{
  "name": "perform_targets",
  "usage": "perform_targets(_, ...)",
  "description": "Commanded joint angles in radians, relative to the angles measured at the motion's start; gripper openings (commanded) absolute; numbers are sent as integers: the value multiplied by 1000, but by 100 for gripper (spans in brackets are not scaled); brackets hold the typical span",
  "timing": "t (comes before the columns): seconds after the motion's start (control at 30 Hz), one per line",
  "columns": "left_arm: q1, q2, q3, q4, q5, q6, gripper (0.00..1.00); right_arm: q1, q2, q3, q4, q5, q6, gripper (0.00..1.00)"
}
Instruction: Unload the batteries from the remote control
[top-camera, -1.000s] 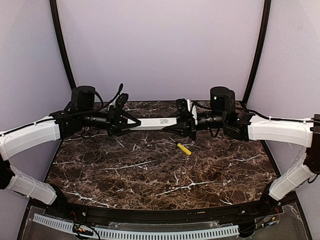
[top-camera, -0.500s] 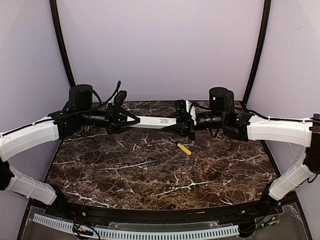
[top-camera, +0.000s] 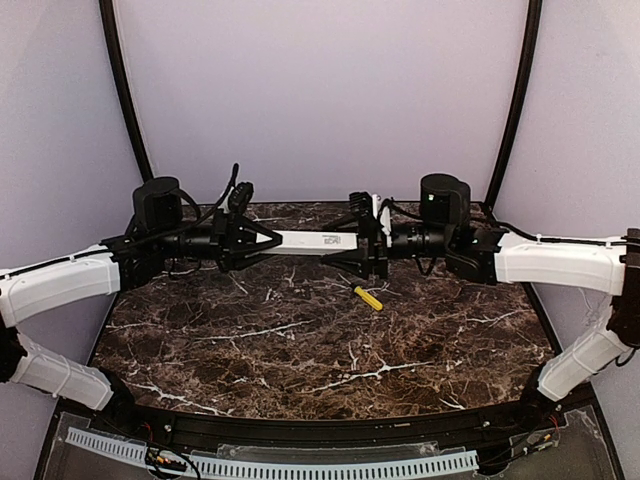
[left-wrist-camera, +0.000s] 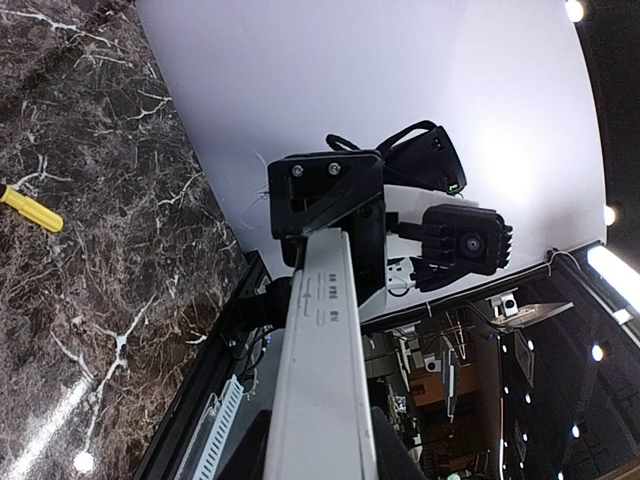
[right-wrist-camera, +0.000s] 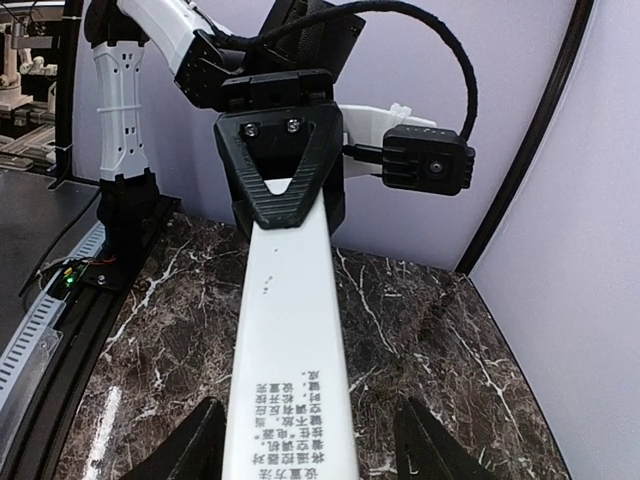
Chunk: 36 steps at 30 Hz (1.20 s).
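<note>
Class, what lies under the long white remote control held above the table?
Dark marble tabletop; a yellow stick with dark tip lies nearer the arms, not beneath. The white remote control covers its underside and the table strip directly below.

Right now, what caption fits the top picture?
Left claw holds the remote control aloft; right claw open around its end.

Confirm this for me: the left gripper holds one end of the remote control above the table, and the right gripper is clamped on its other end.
One thing is wrong: the right gripper is not clamped. The right wrist view shows it open, its fingers standing clear of the remote control on either side. The left gripper does hold one end above the table.
</note>
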<state>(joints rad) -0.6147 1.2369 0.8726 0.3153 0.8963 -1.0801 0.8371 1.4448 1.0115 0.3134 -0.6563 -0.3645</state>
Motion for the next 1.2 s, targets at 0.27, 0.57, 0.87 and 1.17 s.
perform_targets(0.27, -3, -79, -47, 170, -5, -55, 0, 7, -63, -90, 163, 12, 73, 58)
perform_targets(0.57, -2, -81, -67, 278, 13, -107, 0, 6, -54, -106, 304, -24, 155, 54)
perform_targets(0.87, -3, -75, -67, 312, 23, -136, 0, 6, -43, -97, 360, -40, 179, 54)
perform_targets(1.17, -2, -67, -71, 343, 34, -154, 0, 7, -25, -74, 353, -5, 183, 78)
